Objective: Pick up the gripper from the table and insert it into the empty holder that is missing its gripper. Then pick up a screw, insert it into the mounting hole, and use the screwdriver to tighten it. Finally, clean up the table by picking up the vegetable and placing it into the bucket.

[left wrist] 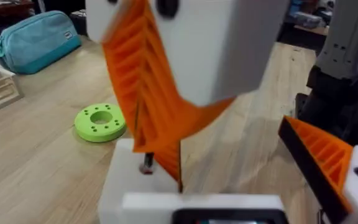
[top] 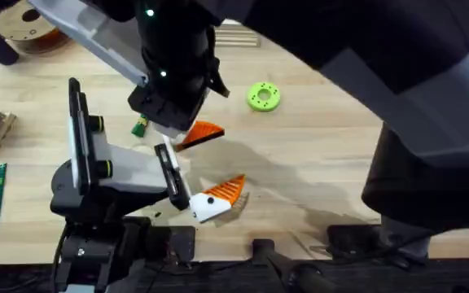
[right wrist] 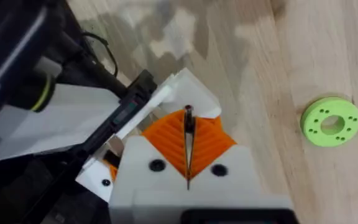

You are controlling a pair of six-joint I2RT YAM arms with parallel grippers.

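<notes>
Right now the right arm's fingers [right wrist: 188, 155] are pressed together on a screw [right wrist: 188, 134], lowering it at the holder [right wrist: 188, 93]. Left arm's fingers [top: 210, 199] sit spread above the bench [top: 316, 155], likely steadying the holder.

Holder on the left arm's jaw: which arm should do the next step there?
Right. The right gripper is shut, with its tips pointing down just above the holder. The left gripper carries the holder as its own jaw tip, so it can probably only present it.
</notes>
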